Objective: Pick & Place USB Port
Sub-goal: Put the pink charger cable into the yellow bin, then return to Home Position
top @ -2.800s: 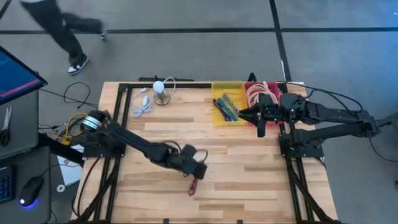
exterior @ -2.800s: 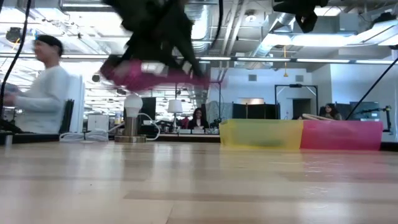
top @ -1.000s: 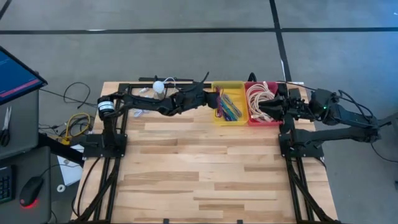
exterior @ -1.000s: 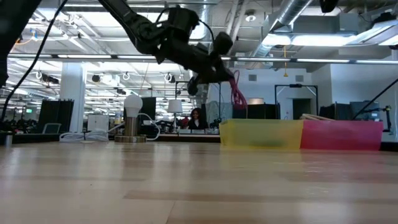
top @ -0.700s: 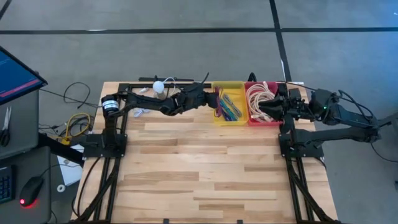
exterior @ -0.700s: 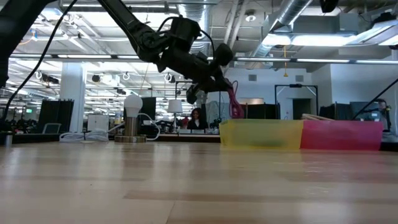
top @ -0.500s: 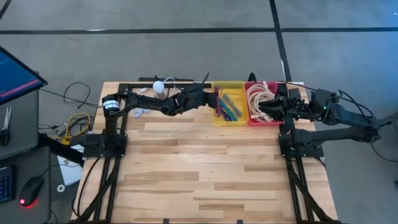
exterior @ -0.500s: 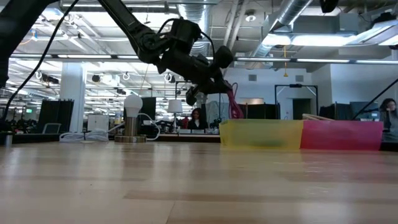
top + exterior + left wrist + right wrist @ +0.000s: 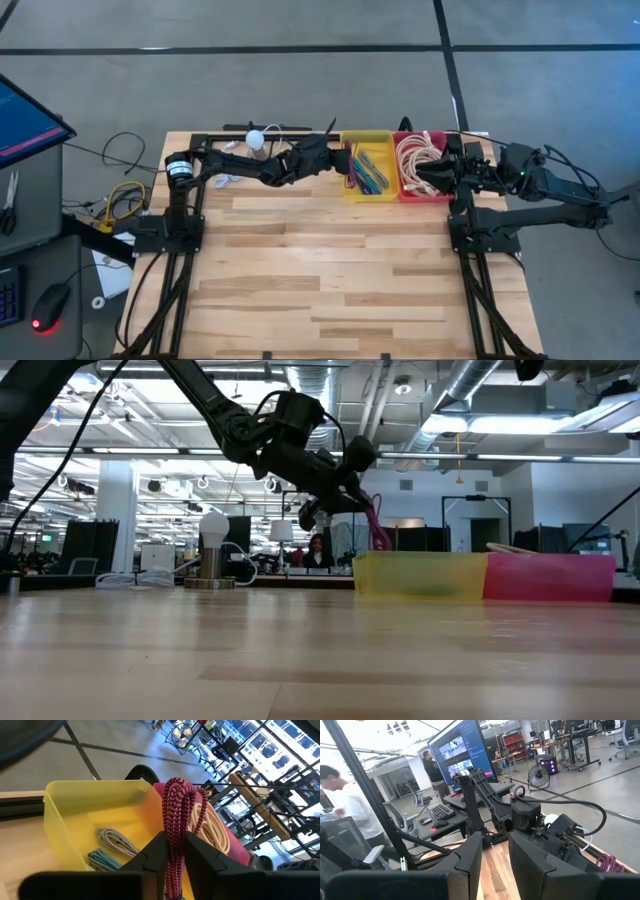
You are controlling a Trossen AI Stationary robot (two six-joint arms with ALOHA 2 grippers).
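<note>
**Magenta braided USB cable, held over yellow bin**

Item: coiled magenta braided cable (image 9: pixel 176 815), folded into a narrow bundle of loops. It lies between the two dark fingers (image 9: pixel 151 854) of the left gripper (image 9: pixel 341 163), which are closed against its sides; the bundle's looped end sticks out beyond the fingertips. In the left wrist view the long axis runs straight along the fingers, loop end pointing away from the wrist. In the low view the cable (image 9: pixel 374 523) hangs down from the gripper (image 9: pixel 345 488), long axis near upright with the lower end leaning slightly toward the bins, its lower end just above the bin's rim.

Location: above the left edge of the yellow bin (image 9: pixel 382 138), at the far side of the wooden table (image 9: pixel 320 270). The cable is in the air, not resting in the bin as far as can be told.

Bin contents: green-and-blue braided cables (image 9: pixel 366 172) and a grey-white one (image 9: pixel 114 840) lie on the yellow floor.

Adjacent: red bin (image 9: pixel 404 190), touching the yellow one on its right, holding coiled cream cables (image 9: pixel 414 152).

Right gripper (image 9: pixel 420 178): over the red bin; fingers (image 9: pixel 465 862) stand slightly apart with nothing between them.

Other: white bulb lamp (image 9: pixel 258 147) and a white cable (image 9: pixel 228 172) near the table's far left.
</note>
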